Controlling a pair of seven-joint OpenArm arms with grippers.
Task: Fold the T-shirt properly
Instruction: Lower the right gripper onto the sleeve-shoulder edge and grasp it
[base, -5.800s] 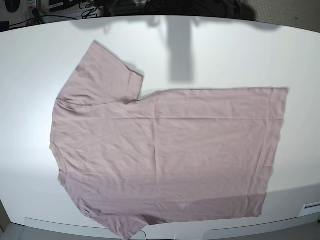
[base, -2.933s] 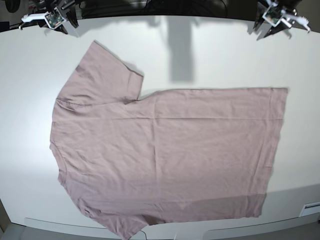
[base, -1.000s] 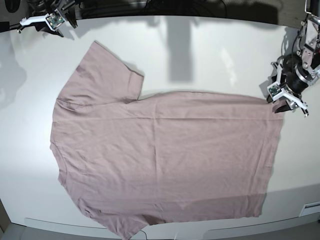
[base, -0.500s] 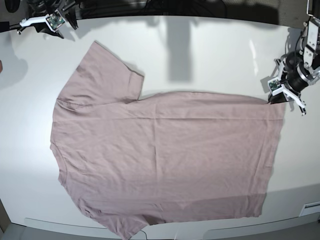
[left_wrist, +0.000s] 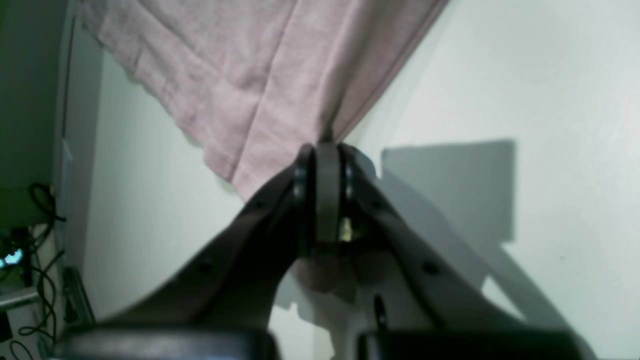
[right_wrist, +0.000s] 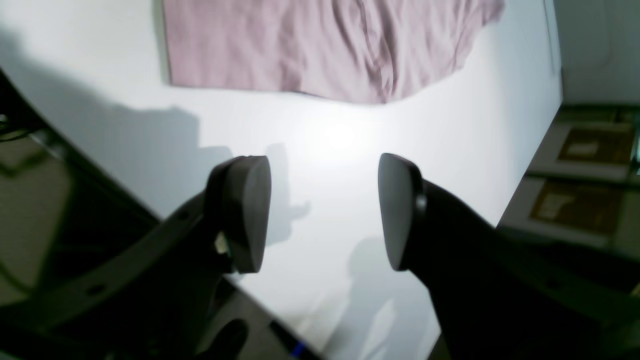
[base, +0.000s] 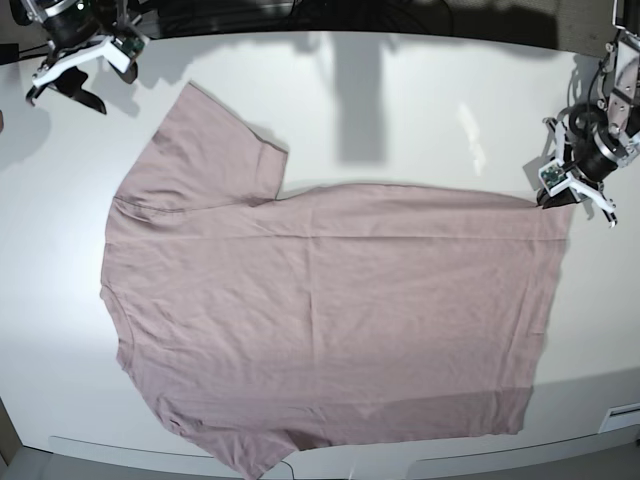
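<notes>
The dusty-pink T-shirt (base: 320, 300) lies spread flat on the white table (base: 420, 110), with its sleeves at the left and its hem at the right. My left gripper (base: 553, 200) sits at the hem's far right corner. In the left wrist view this gripper (left_wrist: 327, 150) is shut on a pinch of the T-shirt (left_wrist: 250, 65), and the cloth pulls into folds toward the jaws. My right gripper (base: 68, 88) hovers at the table's far left corner, beyond the upper sleeve. Seen from its own wrist, the right gripper (right_wrist: 320, 210) is open and holds nothing, with the T-shirt (right_wrist: 310, 45) ahead of it.
Cables and dark equipment (base: 250, 15) line the table's back edge. A white rail (base: 120, 450) runs along the front edge, and a small white label (base: 622, 415) sits at the front right. Beyond the table edge by my right gripper are shelves (right_wrist: 580, 200).
My left gripper has shut on the hem corner and drawn it slightly inward, toward the front. My right gripper has opened wider and moved far up and out over the table's corner.
</notes>
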